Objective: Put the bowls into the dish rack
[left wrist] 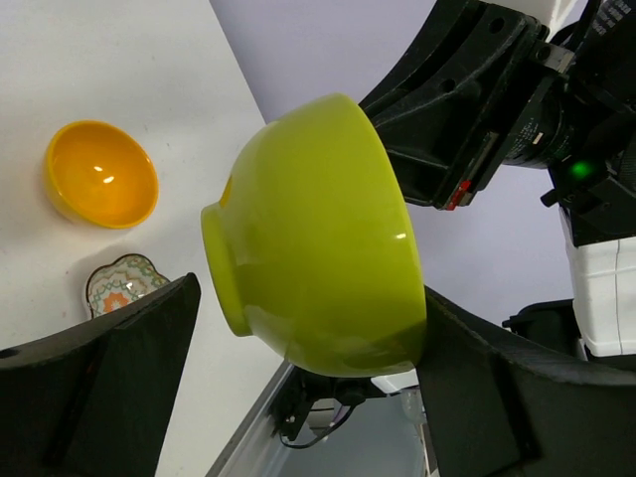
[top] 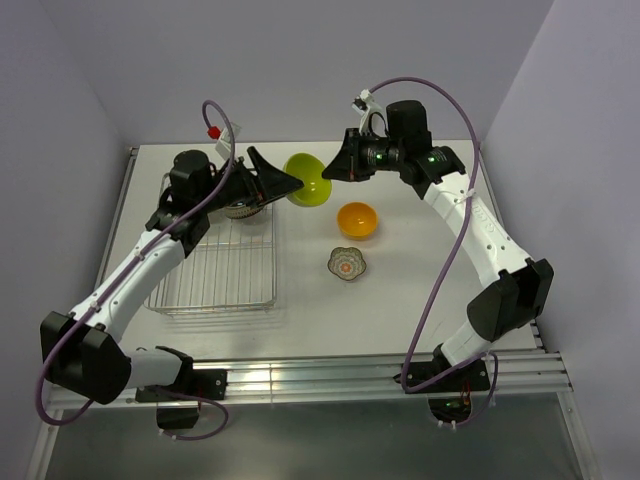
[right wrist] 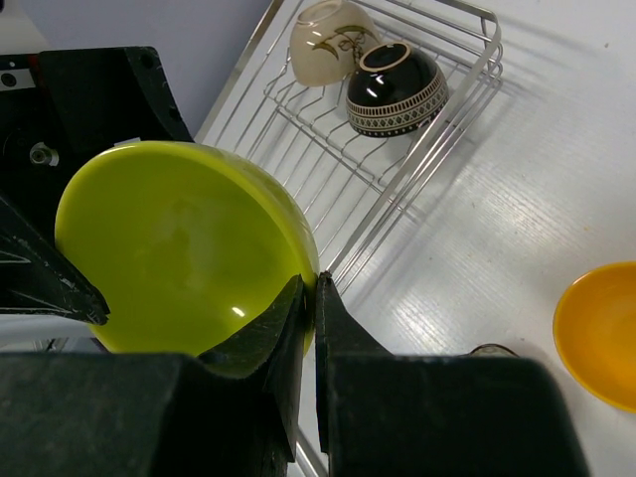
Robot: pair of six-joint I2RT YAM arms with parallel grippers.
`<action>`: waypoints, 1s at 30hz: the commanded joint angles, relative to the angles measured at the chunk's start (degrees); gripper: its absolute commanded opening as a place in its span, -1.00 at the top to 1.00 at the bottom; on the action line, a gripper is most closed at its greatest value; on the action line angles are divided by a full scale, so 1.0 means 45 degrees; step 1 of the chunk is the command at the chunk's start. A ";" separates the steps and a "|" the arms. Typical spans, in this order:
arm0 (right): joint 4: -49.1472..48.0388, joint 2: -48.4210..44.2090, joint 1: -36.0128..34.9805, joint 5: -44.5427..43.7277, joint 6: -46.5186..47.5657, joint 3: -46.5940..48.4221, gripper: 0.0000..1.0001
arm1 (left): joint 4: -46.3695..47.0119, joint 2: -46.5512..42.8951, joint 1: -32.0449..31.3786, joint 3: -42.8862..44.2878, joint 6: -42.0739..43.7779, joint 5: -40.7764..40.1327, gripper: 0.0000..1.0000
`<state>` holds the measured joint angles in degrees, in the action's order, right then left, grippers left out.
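Green bowl: hanging tilted on edge above the table, upper centre of the top view, just right of the rack's far corner and between the two grippers.
Right gripper: pinching the green bowl's rim, with the fingers nearly together and the wall clamped between them.
Left gripper: standing wide apart, one finger flanking each side of the green bowl in its wrist view. Whether either finger is pressing on it cannot be told.
Rack: lying at the left of the top view, carrying a white bowl and a black bowl side by side at its far end.
Orange bowl: sitting upright on the table at centre frame, outside the rack.
Patterned bowl: sitting just below the orange bowl in the top view, also outside the rack.
Step, as judged: looking like a hand-over of the green bowl towards the arm nearer the rack.
Handling, as judged: appearing rigid and glossy, so probably slippery between hard fingers and liable to chip if dropped. It seems light enough for a rim pinch, though it may pivot in one.
Hold point, as judged: gripping the rim with the wall between the fingers, or spanning foot to rim.
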<state>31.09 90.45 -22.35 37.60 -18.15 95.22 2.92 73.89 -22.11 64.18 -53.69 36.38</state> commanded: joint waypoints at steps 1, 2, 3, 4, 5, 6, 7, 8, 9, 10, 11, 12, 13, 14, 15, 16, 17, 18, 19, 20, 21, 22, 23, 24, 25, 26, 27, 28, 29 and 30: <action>-0.0444 -0.0472 0.0005 0.0393 -0.0029 0.0149 1.00 | 0.0894 -0.0521 -0.0029 -0.0161 -0.0314 0.0411 -0.76; -0.0425 -0.0472 0.0005 0.0413 -0.0067 0.0149 1.00 | 0.0991 -0.0540 -0.0028 -0.0181 -0.0450 0.0489 -0.72; -0.0444 -0.0472 0.0005 0.0452 -0.0048 0.0091 1.00 | 0.1166 -0.0541 -0.0028 -0.0200 -0.0509 0.0528 -0.64; -0.0464 -0.0492 0.0005 0.0452 -0.0068 0.0071 1.00 | 0.1226 -0.0521 -0.0028 -0.0220 -0.0645 0.0606 -0.58; -0.0445 -0.0472 0.0005 0.0471 -0.0068 0.0051 1.00 | 0.1362 -0.0502 -0.0028 -0.0220 -0.0705 0.0703 -0.54; -0.0425 -0.0453 0.0025 0.0433 -0.0048 0.0051 1.00 | 0.1402 -0.0501 -0.0028 -0.0201 -0.0725 0.0762 -0.49; -0.0386 -0.0453 0.0025 0.0413 -0.0010 0.0051 1.00 | 0.1422 -0.0482 -0.0028 -0.0220 -0.0725 0.0802 -0.38; -0.0386 -0.0433 0.0025 0.0413 -0.0009 0.0070 1.00 | 0.1461 -0.0482 -0.0028 -0.0201 -0.0725 0.0821 -0.33; -0.0386 -0.0433 0.0006 0.0452 -0.0009 0.0071 1.00 | 0.1461 -0.0463 -0.0048 -0.0200 -0.0725 0.0822 -0.29; -0.0386 -0.0414 0.0005 0.0471 -0.0009 0.0071 1.00 | 0.1480 -0.0462 -0.0029 -0.0220 -0.0725 0.0841 -0.25; -0.0386 -0.0414 0.0005 0.0491 0.0010 0.0071 1.00 | 0.1519 -0.0462 -0.0028 -0.0259 -0.0744 0.0860 -0.20; -0.0366 -0.0414 0.0005 0.0491 0.0030 0.0051 1.00 | 0.1558 -0.0462 -0.0028 -0.0298 -0.0764 0.0880 -0.09; -0.0347 -0.0414 0.0025 0.0472 0.0030 0.0032 1.00 | 0.1559 -0.0482 -0.0028 -0.0317 -0.0764 0.0900 0.14; -0.0347 -0.0414 0.0006 0.0471 0.0069 0.0012 1.00 | 0.1539 -0.0501 -0.0028 -0.0356 -0.0764 0.0900 0.29; -0.0289 -0.0394 0.0005 0.0471 0.0069 0.0031 1.00 | 0.1481 -0.0521 -0.0028 -0.0395 -0.0706 0.0900 0.61; -0.0269 -0.0355 0.0025 0.0471 0.0088 0.0070 1.00 | 0.1422 -0.0540 -0.0028 -0.0396 -0.0667 0.0861 0.76; -0.0230 -0.0316 0.0006 0.0471 0.0147 0.0109 1.00 | 0.1345 -0.0579 -0.0028 -0.0434 -0.0628 0.0783 0.91; -0.0172 -0.0277 0.0005 0.0471 0.0166 0.0148 0.87 | 0.1208 -0.0618 -0.0028 -0.0435 -0.0550 0.0744 1.00; -0.0094 -0.0258 0.0005 0.0471 0.0147 0.0226 0.79 | 0.1130 -0.0657 -0.0009 -0.0435 -0.0472 0.0685 1.00; -0.0073 -0.0219 0.0005 0.0452 0.0205 0.0246 0.70 | 0.0994 -0.0716 0.0030 -0.0396 -0.0413 0.0588 1.00; -0.0093 -0.0257 0.0025 0.0413 0.0186 0.0227 0.35 | 0.0702 -0.0736 0.0069 -0.0357 -0.0258 0.0510 1.00; -0.0112 -0.0257 -0.0014 0.0394 0.0147 0.0188 0.24 | 0.0506 -0.0794 0.0185 -0.0357 -0.0198 0.0432 1.00; -0.0132 -0.0257 0.0005 0.0374 0.0166 0.0168 0.04 | 0.0195 -0.0891 0.0264 -0.0376 -0.0101 0.0315 1.00; -0.0132 -0.0257 0.0005 0.0393 0.0167 0.0168 -0.07 | 0.0191 -0.0950 0.0381 -0.0395 -0.0042 0.0256 1.00; -0.0132 -0.0219 -0.0014 0.0393 0.0147 0.0149 -0.13 | -0.0099 -0.1009 0.0575 -0.0531 0.0017 0.0217 0.99; -0.0132 -0.0218 0.0005 0.0393 0.0147 0.0129 -0.20 | -0.0179 -0.1145 0.0674 -0.0629 0.0075 0.0216 1.00; -0.0132 -0.0218 0.0005 0.0393 0.0147 0.0129 -0.37 | -0.0276 -0.1204 0.0791 -0.0746 0.0211 0.0235 1.00; -0.0132 -0.0218 0.0005 0.0374 0.0128 0.0129 -0.45 | -0.0451 -0.1282 0.1005 -0.0979 0.0271 0.0274 0.99; -0.0113 -0.0199 0.0005 0.0335 0.0147 0.0129 -0.57 | -0.0530 -0.1437 0.1123 -0.1098 0.0368 0.0333 0.99; -0.0054 -0.0179 -0.0014 0.0277 0.0166 0.0129 -0.64 | -0.0609 -0.1516 0.1259 -0.1215 0.0446 0.0449 1.00</action>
<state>31.75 90.45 -22.35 38.70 -17.72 95.22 0.45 70.06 -17.98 59.64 -53.93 37.67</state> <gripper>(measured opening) 0.797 0.707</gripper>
